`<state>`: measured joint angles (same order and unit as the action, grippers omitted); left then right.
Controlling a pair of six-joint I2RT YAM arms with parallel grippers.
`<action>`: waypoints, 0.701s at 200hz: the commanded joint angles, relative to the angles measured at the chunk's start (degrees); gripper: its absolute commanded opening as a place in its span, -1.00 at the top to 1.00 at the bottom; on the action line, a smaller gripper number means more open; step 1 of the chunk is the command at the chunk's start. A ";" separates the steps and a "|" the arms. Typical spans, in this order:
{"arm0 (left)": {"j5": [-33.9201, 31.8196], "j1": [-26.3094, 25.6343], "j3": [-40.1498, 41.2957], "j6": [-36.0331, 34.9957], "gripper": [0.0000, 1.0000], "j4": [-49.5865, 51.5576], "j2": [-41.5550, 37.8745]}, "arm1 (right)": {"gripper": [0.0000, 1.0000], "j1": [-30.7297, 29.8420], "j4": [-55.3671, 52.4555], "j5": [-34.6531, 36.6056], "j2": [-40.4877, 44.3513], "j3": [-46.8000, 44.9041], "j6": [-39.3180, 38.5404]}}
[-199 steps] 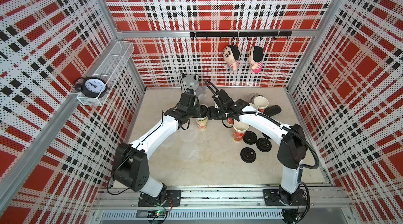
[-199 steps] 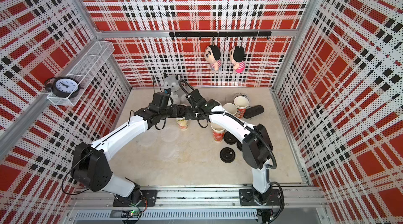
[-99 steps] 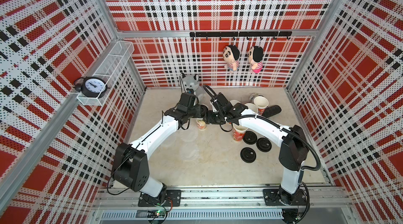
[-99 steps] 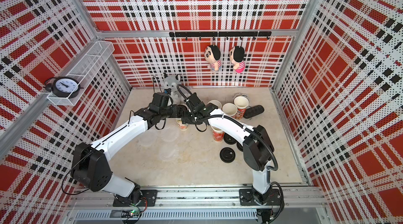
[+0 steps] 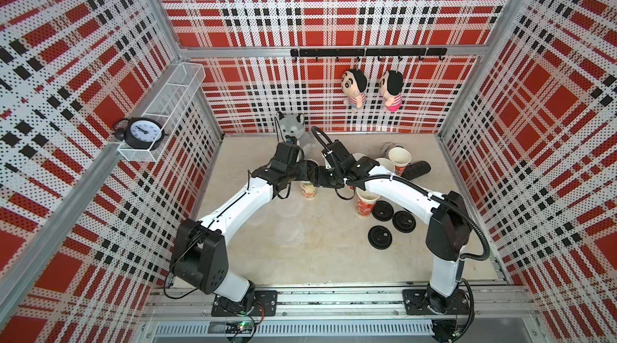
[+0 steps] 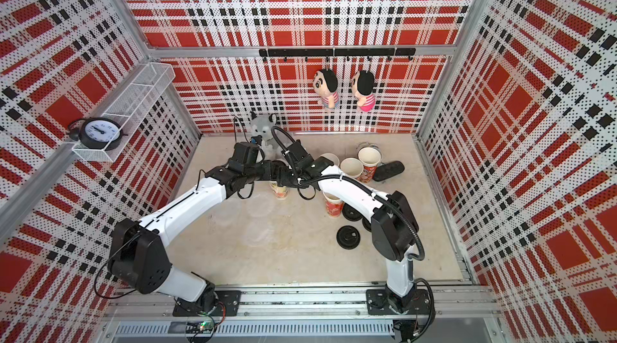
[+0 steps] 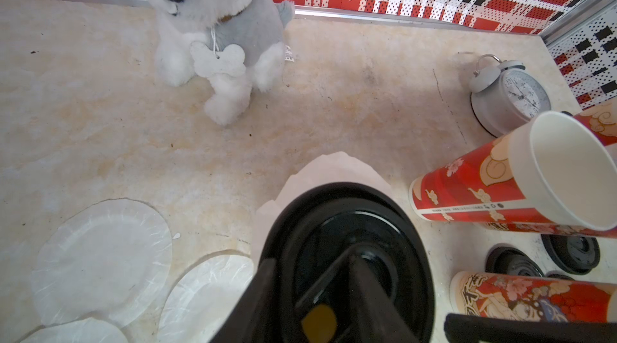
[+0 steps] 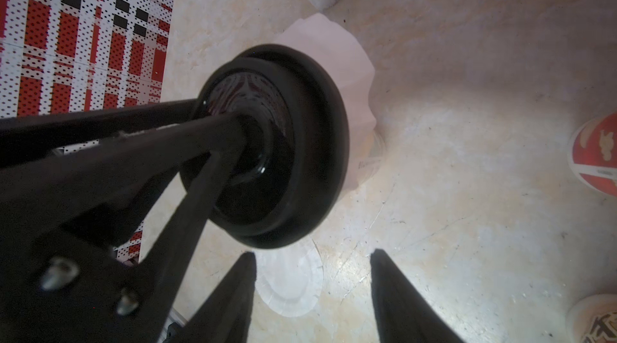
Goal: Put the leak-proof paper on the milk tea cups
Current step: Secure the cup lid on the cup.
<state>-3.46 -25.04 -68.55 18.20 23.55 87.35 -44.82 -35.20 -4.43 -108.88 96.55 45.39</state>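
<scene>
While my left gripper (image 7: 312, 261) seems clamped on the black lid (image 7: 384, 211) of the cream cup (image 5: 307, 190), right gripper (image 8: 312, 253) jaws apart beside it, tabletop (image 5: 334, 258) lies open before that cup.

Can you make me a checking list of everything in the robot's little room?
Surface: beige marbled tabletop, lightly marked.
Job's things: cream paper cup wears a thin whitish round paper sheet under a black round plastic lid; four red printed paper cups uncovered; spare sheets lie flat.
Clutter: loose black lids, grey plush dog, grey alarm clock.
Grippers: left gripper closed on the lid; right gripper open, empty.
Cables: black corrugated hose along right arm.
Surroundings: red plaid perforated walls, two hanging dolls, wire shelf with black clock.
</scene>
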 commanded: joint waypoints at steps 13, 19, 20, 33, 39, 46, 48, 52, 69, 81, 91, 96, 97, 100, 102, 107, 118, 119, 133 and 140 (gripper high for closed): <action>1.62 -0.52 3.84 0.23 0.22 10.29 2.57 | -0.16 0.52 0.50 1.68 -1.73 1.62 1.20; 1.66 -0.48 3.90 0.23 0.22 10.29 2.62 | -0.16 0.52 0.20 1.83 -1.93 1.69 1.32; 1.64 -0.51 3.88 0.20 0.22 10.29 2.59 | -0.16 0.52 0.16 1.85 -1.93 1.64 1.35; 1.71 -0.55 3.88 0.22 0.22 10.20 2.60 | -0.16 0.52 -0.58 2.52 -2.43 1.46 1.46; 1.79 -0.54 3.89 0.15 0.22 10.20 2.59 | -0.16 0.52 -1.11 2.94 -2.55 1.35 1.70; 1.80 -0.55 3.93 0.15 0.22 10.20 2.66 | -0.16 0.52 -1.86 3.67 -2.82 1.13 1.90; 1.84 -0.59 3.95 0.17 0.22 10.22 2.70 | -0.16 0.52 -2.12 3.89 -2.89 0.99 1.90; 1.89 -0.58 3.94 0.16 0.22 10.20 2.70 | -0.16 0.52 -2.55 4.34 -2.97 0.86 2.12; 1.99 -0.67 3.85 0.09 0.22 10.20 2.64 | -0.16 0.76 -4.02 5.93 -3.17 -0.05 2.85; 2.02 -0.73 3.83 0.09 0.22 10.20 2.57 | -0.16 1.10 -4.42 6.56 -3.28 -0.86 3.47; 2.07 -0.86 3.94 0.08 0.22 10.24 2.55 | -0.16 1.34 -4.57 6.95 -3.37 -1.64 4.12; 2.08 -0.89 3.95 0.09 0.22 10.20 2.49 | -0.16 1.55 -4.61 7.06 -3.43 -1.96 4.49; 2.07 -0.85 3.91 0.09 0.22 10.20 2.44 | -0.15 1.56 -4.66 7.10 -3.48 -2.06 4.56; 2.10 -0.89 3.87 0.05 0.22 10.24 2.47 | -0.15 1.65 -4.62 7.14 -3.56 -2.27 4.70; 2.09 -0.96 3.89 0.08 0.22 10.21 2.47 | -0.15 1.70 -4.62 7.15 -3.60 -2.32 4.89; 2.06 -0.97 3.95 0.09 0.22 10.24 2.47 | -0.15 1.81 -4.61 7.15 -3.79 -2.66 5.15; 2.06 -1.06 3.98 0.09 0.22 10.20 2.30 | -0.15 2.08 -4.69 7.15 -4.22 -3.15 5.53; 2.06 -1.02 4.01 0.04 0.22 10.20 2.34 | -0.15 2.05 -4.70 7.15 -4.27 -3.18 5.56; 2.01 -1.05 4.02 0.06 0.22 10.20 2.30 | -0.15 2.16 -5.04 7.39 -5.05 -3.65 6.02; 2.10 -1.04 4.00 -0.08 0.22 10.20 2.39 | -0.15 2.19 -5.27 7.49 -5.53 -3.98 6.27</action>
<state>-3.51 -25.12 -68.27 18.20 23.14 87.24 -44.45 -34.94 -2.87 -109.75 96.20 49.50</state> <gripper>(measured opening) 0.392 0.577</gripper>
